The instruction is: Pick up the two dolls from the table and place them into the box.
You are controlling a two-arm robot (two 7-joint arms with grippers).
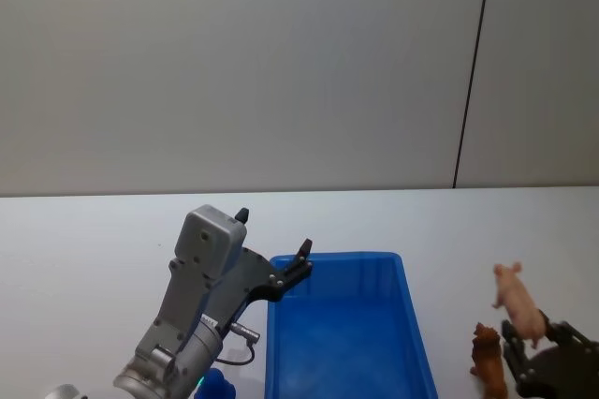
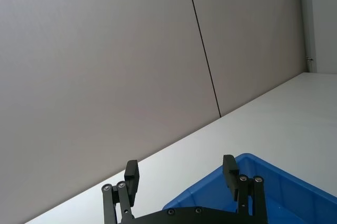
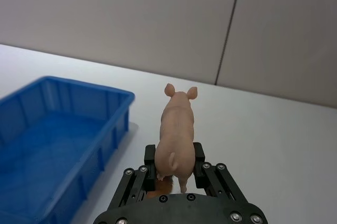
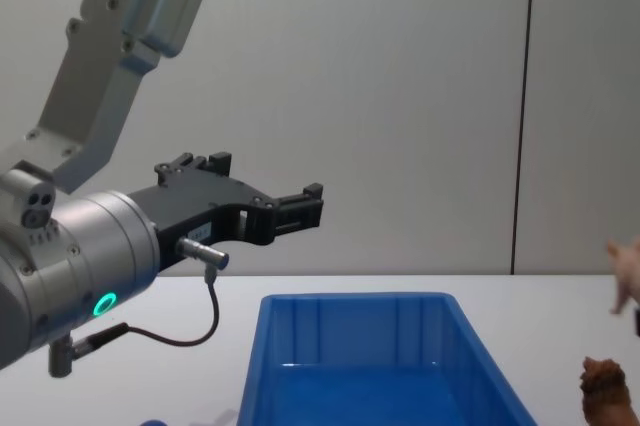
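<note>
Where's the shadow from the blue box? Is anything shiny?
Right wrist view: the blue box throws a soft grey shadow on the white table beside its wall, toward the pig in the right gripper. Head view: the light is even, with no bright glare on the table.

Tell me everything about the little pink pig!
The pig is pale pink and smooth, like rubber or plastic, with two pointy ears, a tiny tail and short legs. The right gripper pinches its back end from both sides, holding it upright above the white table, nose pointing away, just right of the blue box.
</note>
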